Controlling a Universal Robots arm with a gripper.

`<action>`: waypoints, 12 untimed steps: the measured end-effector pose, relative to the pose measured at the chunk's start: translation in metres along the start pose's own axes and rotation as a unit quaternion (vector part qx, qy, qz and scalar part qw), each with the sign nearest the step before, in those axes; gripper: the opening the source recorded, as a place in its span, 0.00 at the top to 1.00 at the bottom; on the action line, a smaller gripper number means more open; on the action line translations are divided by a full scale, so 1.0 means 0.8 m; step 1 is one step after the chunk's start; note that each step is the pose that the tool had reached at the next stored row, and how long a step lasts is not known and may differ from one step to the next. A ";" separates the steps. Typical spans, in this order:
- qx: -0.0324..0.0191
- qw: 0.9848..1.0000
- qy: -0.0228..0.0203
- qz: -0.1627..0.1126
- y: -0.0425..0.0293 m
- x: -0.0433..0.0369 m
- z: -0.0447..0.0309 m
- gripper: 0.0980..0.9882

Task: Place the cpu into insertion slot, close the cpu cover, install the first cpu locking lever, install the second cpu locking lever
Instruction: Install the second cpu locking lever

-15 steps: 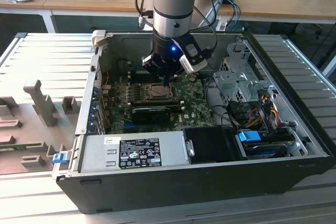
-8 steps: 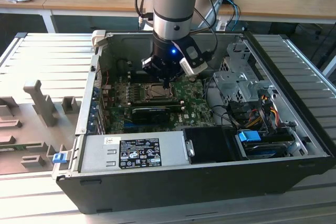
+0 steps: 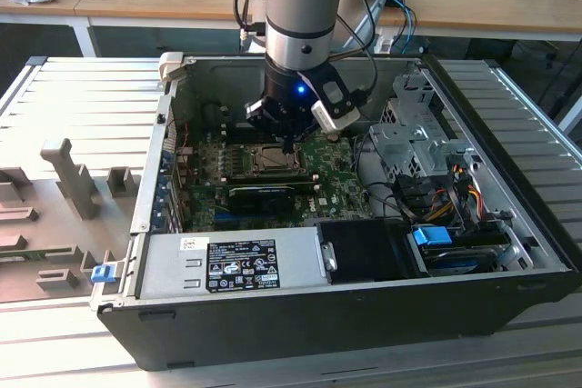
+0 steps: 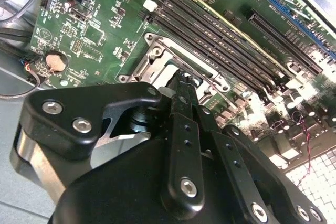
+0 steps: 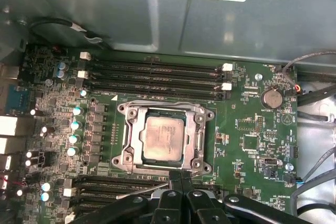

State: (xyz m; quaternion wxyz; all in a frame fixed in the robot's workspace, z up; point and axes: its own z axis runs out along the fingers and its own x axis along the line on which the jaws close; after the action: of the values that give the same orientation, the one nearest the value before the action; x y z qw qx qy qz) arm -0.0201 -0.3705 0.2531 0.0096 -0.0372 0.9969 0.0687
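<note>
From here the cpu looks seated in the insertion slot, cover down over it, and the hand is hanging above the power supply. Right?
Not quite. The cpu does sit in the insertion slot with the cpu cover down around it, but the hand hangs at the socket's edge, not above the power supply. The first wrist view shows it.

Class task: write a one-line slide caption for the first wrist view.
The cpu sits in the insertion slot under the closed cpu cover, gripper at the socket's edge.

Matt black gripper (image 5: 181,179); seemingly bare-metal cpu cover (image 5: 129,141).
</note>
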 end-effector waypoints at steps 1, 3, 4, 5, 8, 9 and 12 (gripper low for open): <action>0.000 1.000 0.000 0.000 -0.0003 0.000 0.0000 0.99; 0.000 1.000 0.000 0.000 -0.0005 0.000 -0.0001 0.99; 0.000 1.000 0.000 0.000 -0.0007 0.000 -0.0001 0.99; 0.000 1.000 0.000 0.000 -0.0009 0.000 -0.0001 0.99; 0.000 1.000 0.000 0.000 -0.0020 0.000 -0.0003 0.99; 0.000 1.000 0.000 0.000 -0.0026 0.000 -0.0004 0.99; 0.000 1.000 0.000 0.000 -0.0045 0.000 -0.0006 0.99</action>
State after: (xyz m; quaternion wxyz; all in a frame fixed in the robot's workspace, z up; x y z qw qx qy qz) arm -0.0201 -0.3741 0.2531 0.0096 -0.0373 0.9969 0.0687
